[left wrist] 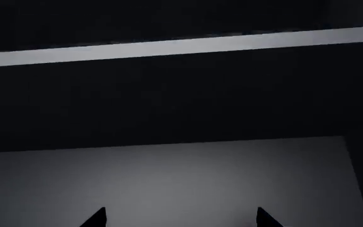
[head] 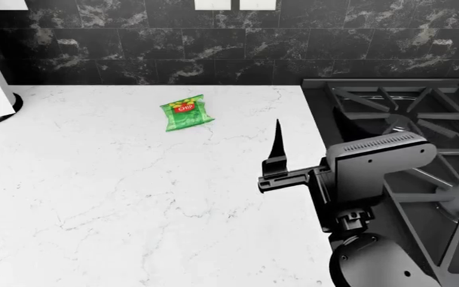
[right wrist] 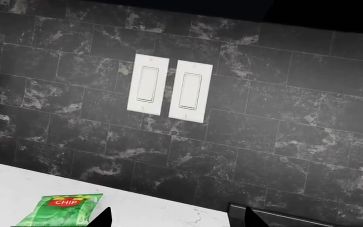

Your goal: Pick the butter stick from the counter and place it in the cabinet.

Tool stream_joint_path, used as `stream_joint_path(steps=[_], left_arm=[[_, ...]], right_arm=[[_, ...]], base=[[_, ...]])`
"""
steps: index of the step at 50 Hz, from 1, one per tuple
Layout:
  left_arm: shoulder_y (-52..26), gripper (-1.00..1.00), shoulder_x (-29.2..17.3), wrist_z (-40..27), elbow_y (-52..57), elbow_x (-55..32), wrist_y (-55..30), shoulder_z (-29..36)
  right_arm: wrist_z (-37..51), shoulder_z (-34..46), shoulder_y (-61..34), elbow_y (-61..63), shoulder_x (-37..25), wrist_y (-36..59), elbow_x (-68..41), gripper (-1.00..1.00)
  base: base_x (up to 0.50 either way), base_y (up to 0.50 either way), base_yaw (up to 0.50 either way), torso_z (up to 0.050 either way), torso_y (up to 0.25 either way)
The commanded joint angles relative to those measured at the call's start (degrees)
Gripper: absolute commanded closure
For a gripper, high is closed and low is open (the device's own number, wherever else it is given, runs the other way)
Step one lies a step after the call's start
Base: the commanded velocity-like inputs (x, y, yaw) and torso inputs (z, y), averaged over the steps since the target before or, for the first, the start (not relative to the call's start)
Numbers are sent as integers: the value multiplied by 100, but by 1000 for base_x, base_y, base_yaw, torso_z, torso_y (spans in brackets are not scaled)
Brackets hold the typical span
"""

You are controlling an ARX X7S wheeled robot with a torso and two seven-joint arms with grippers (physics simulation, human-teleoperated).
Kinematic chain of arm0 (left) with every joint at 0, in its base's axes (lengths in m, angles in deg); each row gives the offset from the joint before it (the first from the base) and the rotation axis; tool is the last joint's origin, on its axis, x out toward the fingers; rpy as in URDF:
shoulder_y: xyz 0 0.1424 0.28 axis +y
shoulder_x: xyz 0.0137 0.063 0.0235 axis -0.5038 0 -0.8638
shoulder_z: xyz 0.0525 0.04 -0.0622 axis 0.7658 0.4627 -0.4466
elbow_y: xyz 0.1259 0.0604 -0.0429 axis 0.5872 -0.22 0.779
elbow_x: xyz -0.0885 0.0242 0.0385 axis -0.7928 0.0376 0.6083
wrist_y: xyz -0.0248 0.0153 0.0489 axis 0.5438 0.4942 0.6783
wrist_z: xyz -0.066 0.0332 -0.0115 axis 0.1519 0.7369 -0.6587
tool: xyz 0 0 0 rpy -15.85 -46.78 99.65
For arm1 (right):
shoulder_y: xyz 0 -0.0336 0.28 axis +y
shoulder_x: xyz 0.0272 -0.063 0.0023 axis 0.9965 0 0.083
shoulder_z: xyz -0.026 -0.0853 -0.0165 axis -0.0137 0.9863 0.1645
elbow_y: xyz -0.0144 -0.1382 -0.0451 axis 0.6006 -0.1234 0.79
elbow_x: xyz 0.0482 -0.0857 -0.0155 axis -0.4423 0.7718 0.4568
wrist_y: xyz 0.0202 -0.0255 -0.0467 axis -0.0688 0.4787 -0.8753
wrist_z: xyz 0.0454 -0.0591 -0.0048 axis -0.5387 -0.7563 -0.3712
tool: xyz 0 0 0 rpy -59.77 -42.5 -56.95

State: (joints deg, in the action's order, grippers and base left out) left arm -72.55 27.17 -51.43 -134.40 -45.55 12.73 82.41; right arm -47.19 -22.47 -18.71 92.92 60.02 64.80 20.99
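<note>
- Black marble tiles back a white veined bench [head: 118, 197], with a black gas stovetop [head: 421, 119] set against its far-right side
- Only a green chip bag [head: 186, 115] lies on the bench, near the tiles; the butter stick shows in no view
- Right gripper [head: 281, 170] hovers beside the stovetop, fingers spread on nothing
- Left gripper [left wrist: 181, 218] faces a dark recess with a pale strip, its finger tips apart and empty
- Likely step: still searching; next calls for turning the view until the stick appears
</note>
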Motion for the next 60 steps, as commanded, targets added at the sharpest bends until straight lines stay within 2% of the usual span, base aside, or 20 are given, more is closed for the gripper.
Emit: stream_joint_path(steps=[1, 24, 60], left_arm=[[-122, -100, -21, 47, -3, 22, 229, -45], [-240, -100, -90, 256, 151, -84, 211, -154], [1228, -100, -505, 136, 5099, -805, -2761, -181]], right_arm=[[4, 23, 12, -49, -1, -59, -6, -100], [40, 95, -31, -93, 15, -61, -18, -100], [96, 180, -157, -70, -17, 77, -56, -100]], base=[[0, 0, 0, 0, 0], [0, 0, 0, 0, 0], [0, 0, 0, 0, 0]])
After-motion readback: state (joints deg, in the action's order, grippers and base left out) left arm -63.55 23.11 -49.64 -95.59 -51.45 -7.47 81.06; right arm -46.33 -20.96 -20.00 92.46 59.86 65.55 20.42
